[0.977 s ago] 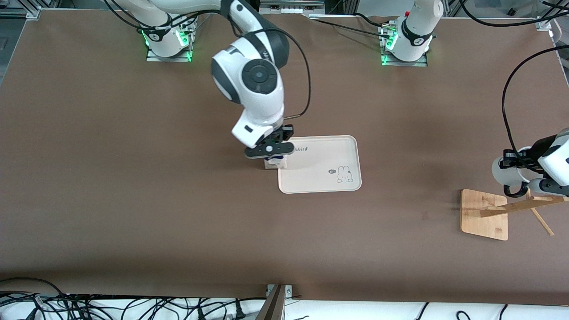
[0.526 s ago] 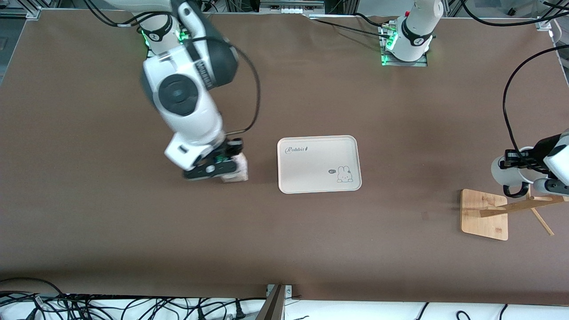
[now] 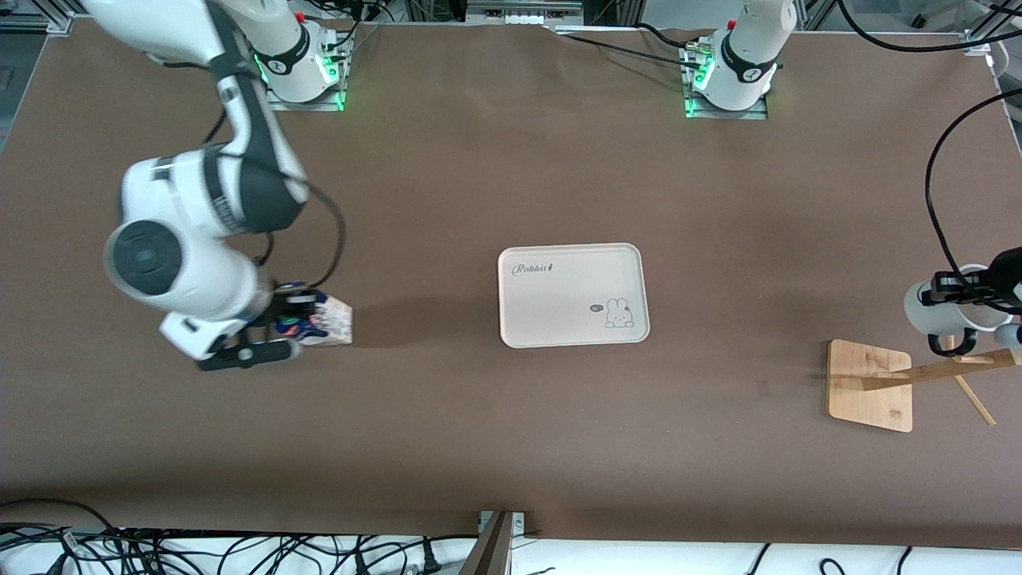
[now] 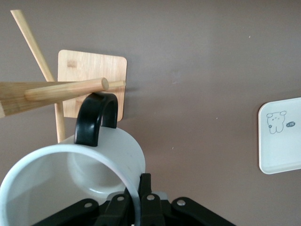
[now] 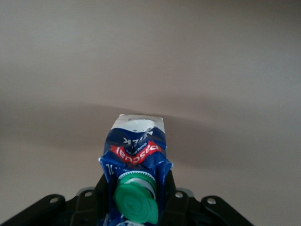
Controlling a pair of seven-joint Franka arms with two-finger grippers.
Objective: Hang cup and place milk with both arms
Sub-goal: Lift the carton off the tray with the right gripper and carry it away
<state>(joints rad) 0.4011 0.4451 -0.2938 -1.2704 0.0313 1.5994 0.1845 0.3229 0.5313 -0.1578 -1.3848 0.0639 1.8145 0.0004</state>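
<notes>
Within 1 second the right gripper [image 3: 275, 335], clamped on the milk [image 3: 319, 323], had swung from the tray [image 3: 571, 339] toward its own end of the table, so placing seemed undone. The left gripper [image 3: 970, 291] pinched the cup [image 3: 946, 307] by the rack [image 3: 870, 383], unhung.

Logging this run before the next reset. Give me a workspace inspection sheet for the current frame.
Surface: brown table, no spills seen.
Milk: carton clamped in the right end effector, toward the right arm's end of the table, off the tray.
Cup: white mug gripped at its rim by the left end effector, black handle beside a peg of the wooden rack, not yet hung.
Tray: beige rabbit tray mid-table, nothing on it.
Clutter: nothing seen.
Cables: black cable looping to the left arm; loose cables along the table edge nearest the front camera.
Surroundings: both arm bases lit green.
</notes>
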